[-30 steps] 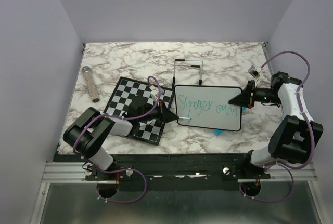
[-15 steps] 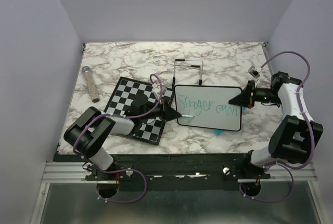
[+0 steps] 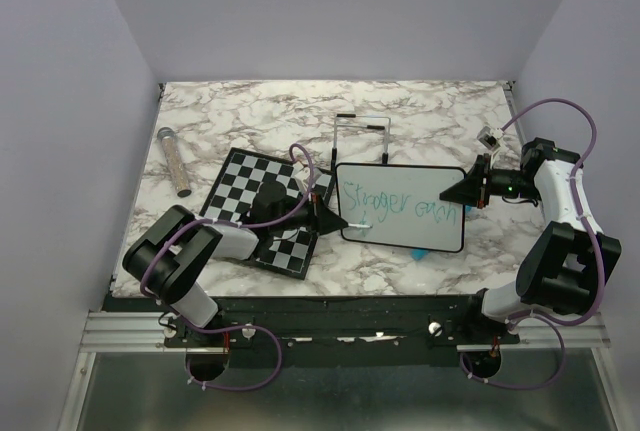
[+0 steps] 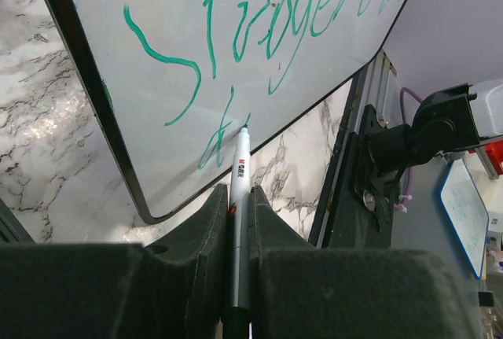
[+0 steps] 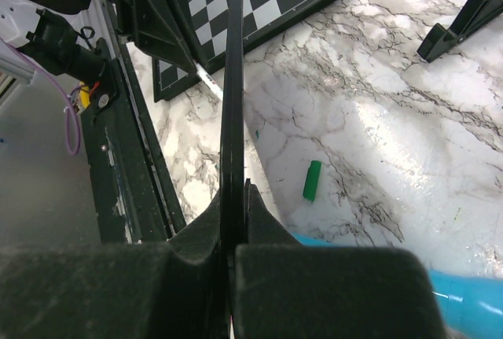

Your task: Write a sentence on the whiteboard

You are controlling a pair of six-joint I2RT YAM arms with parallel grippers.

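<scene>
Just one small white black-framed whiteboard (image 3: pixel 402 213), mid-table beside the one checkered chessboard (image 3: pixel 250 189), long axis left-right. Teal-green handwritten sentence (image 3: pixel 395 203), two lines. Right gripper (image 5: pixel 233 205) clamped on its right edge. Left gripper (image 4: pixel 238 211) clenched round one silver marker pen (image 4: pixel 240 167), tip pointing right, touching the board's lower-left.

A smooth, glossy whiteboard (image 3: pixel 402 206) in a thin black frame is held up over a marble-patterned counter (image 3: pixel 250 116) whose polished surface is throwing back bright glare. The left hand (image 4: pixel 238 201), its dark fingers (image 4: pixel 200 237) looking matt and faintly grainy, is gripping a marker (image 4: pixel 240 174) with a smooth, satiny, plastic-looking barrel.
</scene>
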